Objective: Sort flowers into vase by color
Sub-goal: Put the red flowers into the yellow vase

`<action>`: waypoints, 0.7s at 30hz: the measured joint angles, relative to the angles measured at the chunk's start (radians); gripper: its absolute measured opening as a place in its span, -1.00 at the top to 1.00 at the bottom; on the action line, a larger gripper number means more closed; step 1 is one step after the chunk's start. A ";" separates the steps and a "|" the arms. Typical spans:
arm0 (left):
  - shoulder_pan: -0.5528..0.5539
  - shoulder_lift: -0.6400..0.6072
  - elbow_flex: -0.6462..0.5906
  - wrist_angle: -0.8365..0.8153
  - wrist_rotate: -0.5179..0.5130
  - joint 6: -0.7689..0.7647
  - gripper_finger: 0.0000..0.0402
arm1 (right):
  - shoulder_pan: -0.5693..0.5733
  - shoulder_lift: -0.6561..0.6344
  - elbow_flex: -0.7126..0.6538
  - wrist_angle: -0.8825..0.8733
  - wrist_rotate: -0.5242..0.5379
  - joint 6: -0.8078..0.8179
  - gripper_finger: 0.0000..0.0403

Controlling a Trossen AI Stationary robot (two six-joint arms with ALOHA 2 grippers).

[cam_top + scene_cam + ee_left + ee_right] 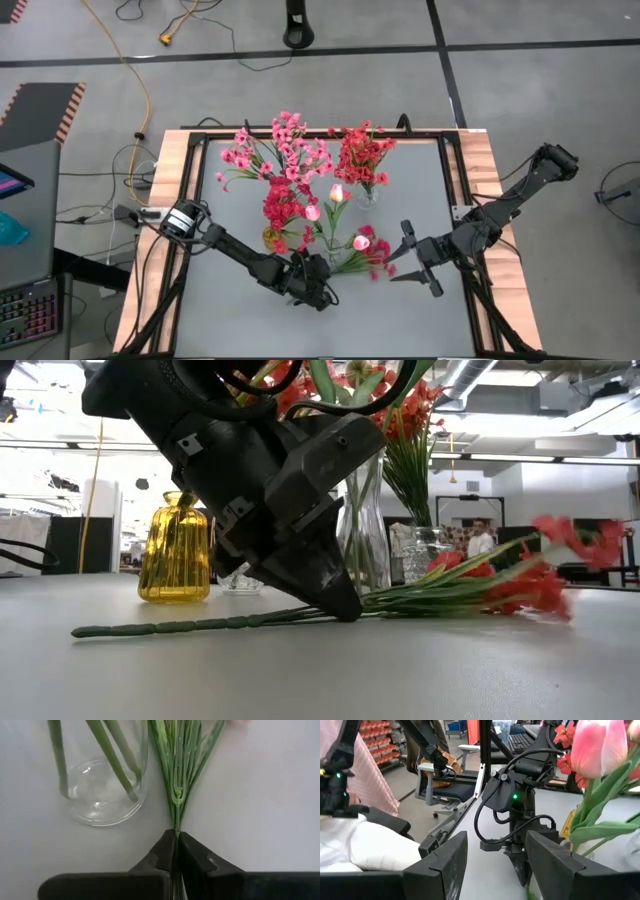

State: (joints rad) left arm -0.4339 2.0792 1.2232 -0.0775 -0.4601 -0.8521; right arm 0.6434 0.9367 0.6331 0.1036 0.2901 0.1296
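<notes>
A flower sprig with red blossoms lies flat on the grey table, its long green stem running out past my left gripper. That gripper is shut on the stem close beside the clear vase of pale pink tulips. In the high view the sprig lies between my two grippers. My right gripper hovers open to the right of the blossoms, above the table, holding nothing. Red and magenta flowers stand in a yellow vase. My left gripper pinches the sprig's stem between its two fingers, just below where the narrow leaves fan out. The fingers slant down from the table's near left, one on each side of the stem. The sprig lies on the table, blossoms to the right.
A small clear vase with red flowers stands at the far right of the group. Pink flowers spread at the far left. The near half of the table is bare grey surface. Wooden rails and black frame bars border the table.
</notes>
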 joint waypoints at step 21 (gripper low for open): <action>-0.040 -0.019 0.292 -0.109 0.202 0.242 1.00 | 0.124 -0.003 0.018 0.011 0.078 0.082 -0.14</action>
State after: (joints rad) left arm -0.4735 2.0598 1.5155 -0.1870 -0.2579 -0.6106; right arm 0.7677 0.9340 0.6513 0.1143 0.3678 0.2114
